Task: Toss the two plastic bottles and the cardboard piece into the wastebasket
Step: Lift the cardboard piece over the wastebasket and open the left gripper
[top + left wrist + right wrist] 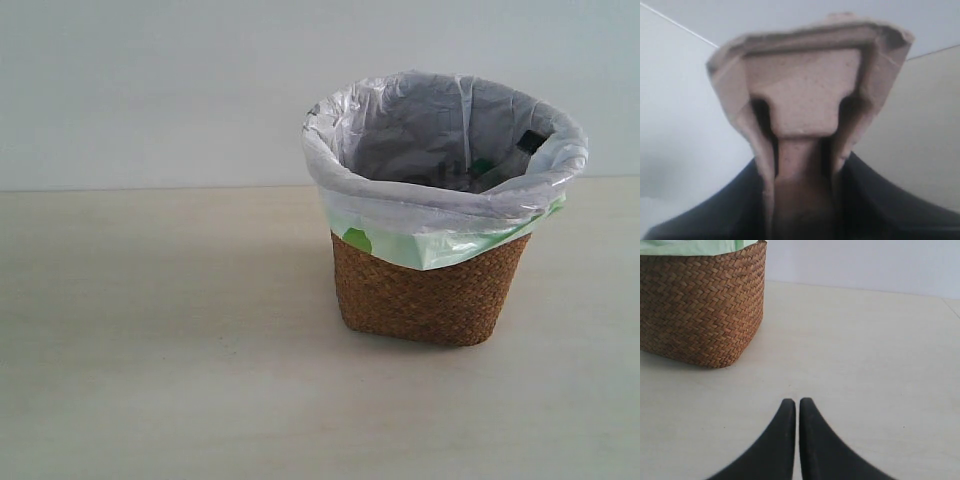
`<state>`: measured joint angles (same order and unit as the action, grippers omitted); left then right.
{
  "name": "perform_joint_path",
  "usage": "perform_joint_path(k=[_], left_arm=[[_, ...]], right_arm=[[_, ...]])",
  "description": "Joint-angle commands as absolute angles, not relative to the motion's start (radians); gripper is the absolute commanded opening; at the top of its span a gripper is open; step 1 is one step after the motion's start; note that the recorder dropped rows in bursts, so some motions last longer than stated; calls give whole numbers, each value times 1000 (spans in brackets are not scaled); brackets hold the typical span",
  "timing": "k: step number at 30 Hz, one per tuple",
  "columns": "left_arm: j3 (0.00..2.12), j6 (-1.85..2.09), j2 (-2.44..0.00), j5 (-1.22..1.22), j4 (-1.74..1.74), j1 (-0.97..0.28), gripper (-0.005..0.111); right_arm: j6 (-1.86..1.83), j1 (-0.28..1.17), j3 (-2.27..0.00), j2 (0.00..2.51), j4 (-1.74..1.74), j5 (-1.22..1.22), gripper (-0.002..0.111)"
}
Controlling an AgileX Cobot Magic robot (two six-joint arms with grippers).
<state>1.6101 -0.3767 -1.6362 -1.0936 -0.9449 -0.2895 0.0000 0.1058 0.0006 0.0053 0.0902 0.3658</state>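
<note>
**Cardboard piece gripped in the left hand; wicker wastebasket stood on the bench.**

The cardboard piece was grey-brown moulded pulp, speckled, with a raised square bump and ragged folded edges. It filled the left wrist view, pinched between the left hand's dark fingers. The right hand hung low over the bench, its fingers pressed together on nothing, with the wastebasket near it but apart. In the exterior view the brown woven wastebasket stood toward 3 o'clock from centre, and its white bag liner with green print was folded over the rim. Inside, near the rim's 3 o'clock, a black cap and a green patch showed, too small to tell more.
</note>
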Motion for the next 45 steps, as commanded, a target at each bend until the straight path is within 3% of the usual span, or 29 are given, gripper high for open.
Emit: perform_joint_path(k=[1,6,13,15,20,21,29,32,34,36,37,38,45], left_arm=[[1615,-325,-1676,-1023,-687,-278,4],[1615,51,-1775,-882,-8,-287,4],[1754,790,-1802,-585,1082,-432,8],[1840,882,-1814,-570,1154,-476,23],[1907,735,-1865,-550,1005,-533,103],[1907,657,-1875,-549,945,-533,109],[1907,526,-1891,-583,740,-533,101],[1907,526,-1867,-599,692,-533,92],[1907,526,-1845,-646,659,-533,78],[1907,526,-1808,-762,606,-533,43],[1907,530,-1787,-846,543,-533,12],[1907,536,-1776,-889,500,-533,5],[1835,489,-1632,-912,371,-528,4]], right_arm=[[0,101,0,0,91,360,0],[0,101,0,0,89,360,0],[0,101,0,0,89,360,0],[0,101,0,0,89,360,0],[0,101,0,0,89,360,0],[0,101,0,0,89,360,0],[0,101,0,0,89,360,0],[0,101,0,0,89,360,0],[0,101,0,0,89,360,0],[0,101,0,0,89,360,0],[0,101,0,0,89,360,0],[0,101,0,0,89,360,0],[0,101,0,0,89,360,0]])
